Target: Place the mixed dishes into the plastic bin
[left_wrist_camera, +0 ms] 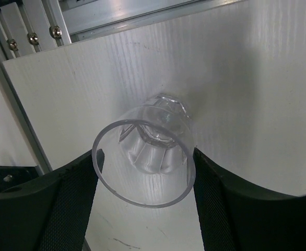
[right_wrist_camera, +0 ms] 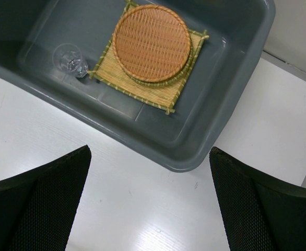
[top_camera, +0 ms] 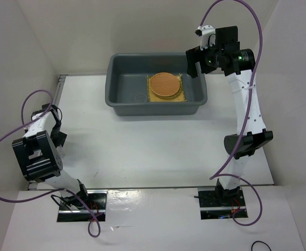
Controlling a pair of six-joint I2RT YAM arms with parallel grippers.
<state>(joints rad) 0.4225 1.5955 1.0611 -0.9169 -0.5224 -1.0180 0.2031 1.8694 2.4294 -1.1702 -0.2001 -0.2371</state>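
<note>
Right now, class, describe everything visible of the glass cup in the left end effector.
The glass cup is small, clear and empty, with a round rim and a faceted base. It is roughly upright, mouth toward the wrist camera, base toward the white surface. The left end effector pinches its two sides.

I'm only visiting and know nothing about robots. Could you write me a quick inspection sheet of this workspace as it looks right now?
Surface: white table, a few faint marks.
Job's things: grey bin holds the yellow mat, woven discs stacked on it, and a glass cup beside the mat. A second cup is in the left claw.
Clutter: nothing seen.
Grippers: left claw shut on the second cup; right claw open and empty, above the bin's corner.
Cables: purple cables loop from both arms.
Surroundings: white walls; aluminium frame at the table's edge.
</note>
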